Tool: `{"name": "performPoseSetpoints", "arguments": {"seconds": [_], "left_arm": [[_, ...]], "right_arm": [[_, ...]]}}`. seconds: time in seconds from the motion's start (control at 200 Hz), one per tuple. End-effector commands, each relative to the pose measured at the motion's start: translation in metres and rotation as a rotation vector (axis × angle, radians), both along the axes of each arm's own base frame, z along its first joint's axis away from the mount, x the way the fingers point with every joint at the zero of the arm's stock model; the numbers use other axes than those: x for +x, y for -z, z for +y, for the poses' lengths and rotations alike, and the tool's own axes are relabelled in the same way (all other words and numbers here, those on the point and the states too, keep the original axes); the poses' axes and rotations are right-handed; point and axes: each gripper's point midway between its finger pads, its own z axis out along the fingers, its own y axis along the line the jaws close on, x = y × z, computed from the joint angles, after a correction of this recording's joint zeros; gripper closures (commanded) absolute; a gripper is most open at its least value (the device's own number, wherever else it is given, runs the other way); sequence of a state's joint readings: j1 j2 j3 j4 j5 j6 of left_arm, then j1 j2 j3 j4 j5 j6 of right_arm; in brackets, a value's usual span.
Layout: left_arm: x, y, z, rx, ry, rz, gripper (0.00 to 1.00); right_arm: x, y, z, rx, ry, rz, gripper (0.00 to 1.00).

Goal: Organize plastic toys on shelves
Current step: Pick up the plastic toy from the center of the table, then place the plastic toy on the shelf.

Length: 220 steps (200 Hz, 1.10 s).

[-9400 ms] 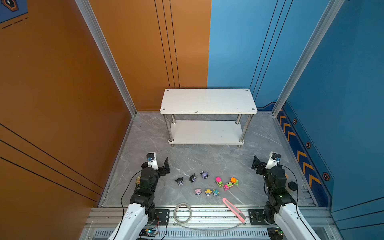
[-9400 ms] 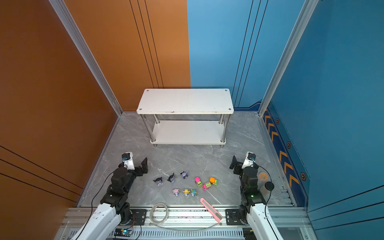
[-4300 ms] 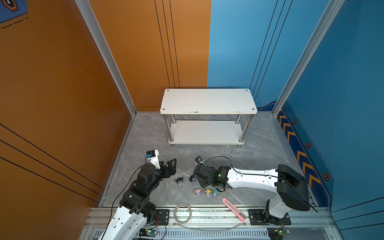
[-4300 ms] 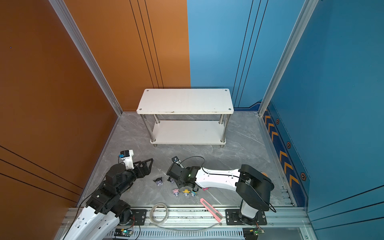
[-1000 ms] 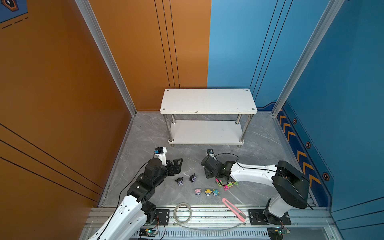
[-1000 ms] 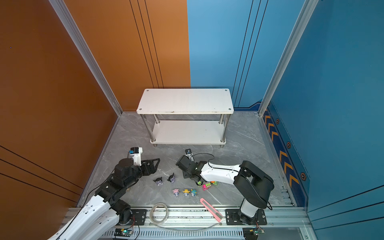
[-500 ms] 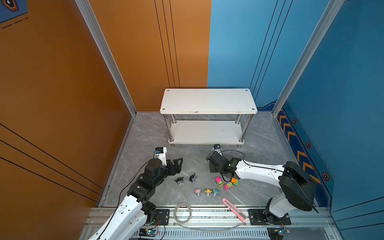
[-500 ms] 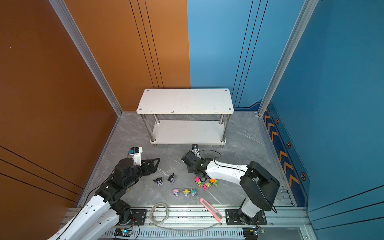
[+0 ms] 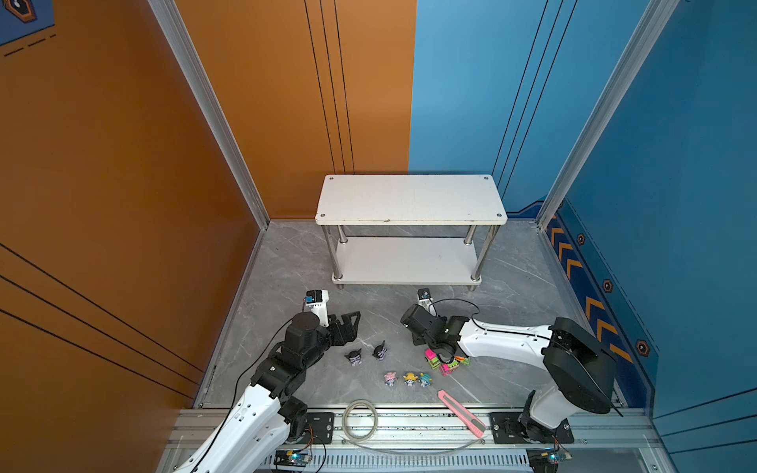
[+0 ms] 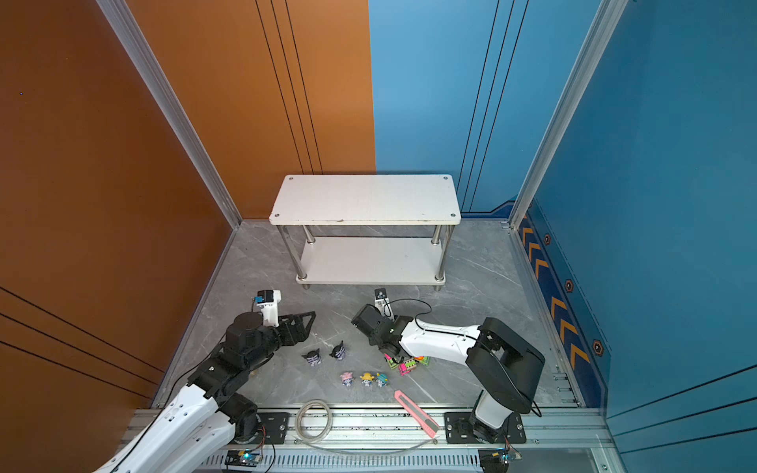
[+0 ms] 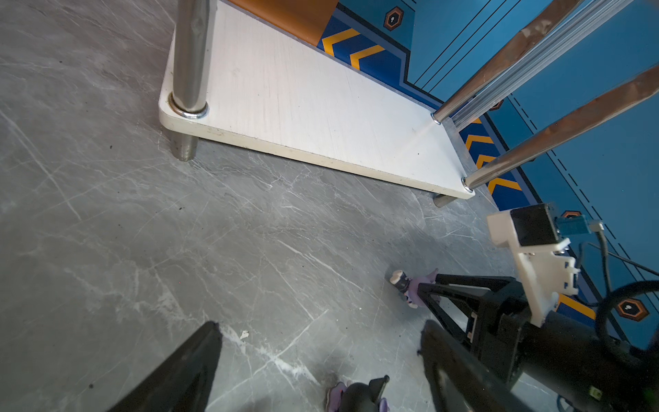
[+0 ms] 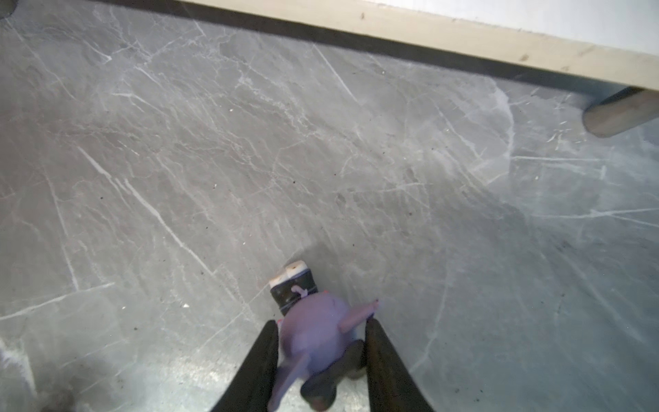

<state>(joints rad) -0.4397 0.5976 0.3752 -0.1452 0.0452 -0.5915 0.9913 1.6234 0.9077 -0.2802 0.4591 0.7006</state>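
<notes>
My right gripper (image 12: pixel 321 326) is shut on a black-purple figurine (image 12: pixel 315 333), held just above the grey floor in front of the shelves (image 9: pixel 409 198). The left wrist view shows that figurine (image 11: pixel 406 285) at the right fingertips. Two more black-purple figurines (image 9: pixel 354 357) (image 9: pixel 381 351) stand on the floor. My left gripper (image 9: pixel 352 323) hangs open just behind them, one figurine (image 11: pixel 356 394) below its jaws. Three neon trucks (image 9: pixel 448 367) lie beside the right arm. Three pastel figurines (image 9: pixel 409 379) stand in a row nearer the front. Both shelf boards are bare.
A pink utility knife (image 9: pixel 461 411) lies at the front edge and a coil of clear tubing (image 9: pixel 359 419) rests on the metal rail. Chrome legs (image 11: pixel 189 71) hold the lower board (image 11: pixel 303 107) a little off the floor. Orange and blue walls close in the sides.
Both arms have come in from the sides. The right gripper has taken one black-purple figurine from the floor and carried it toward the shelves. The left arm has held still over the last second.
</notes>
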Motion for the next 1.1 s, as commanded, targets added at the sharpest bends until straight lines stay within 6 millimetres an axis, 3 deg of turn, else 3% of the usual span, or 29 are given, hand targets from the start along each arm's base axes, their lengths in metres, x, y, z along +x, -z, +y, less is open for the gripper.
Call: {"name": "performPoseSetpoints", "arguments": {"seconds": [0.0, 0.546, 0.921, 1.086, 1.096], "left_arm": [[0.001, 0.000, 0.000, 0.017, -0.001, -0.012, 0.11], [0.003, 0.003, -0.001, 0.022, 0.002, -0.008, 0.11], [0.004, 0.004, -0.001, 0.026, 0.001, -0.005, 0.11], [0.006, 0.007, -0.001, 0.032, 0.001, 0.003, 0.11], [0.006, 0.008, -0.001, 0.032, 0.000, 0.005, 0.11]], "right_arm": [[0.010, -0.011, -0.011, -0.045, 0.048, -0.052, 0.63], [0.036, -0.050, -0.039, -0.028, 0.096, -0.109, 0.64], [0.071, -0.089, -0.069, -0.021, 0.160, -0.175, 0.64], [0.084, -0.097, -0.078, -0.007, 0.176, -0.187, 0.64], [0.089, -0.097, -0.086, -0.008, 0.198, -0.188, 0.64]]}}
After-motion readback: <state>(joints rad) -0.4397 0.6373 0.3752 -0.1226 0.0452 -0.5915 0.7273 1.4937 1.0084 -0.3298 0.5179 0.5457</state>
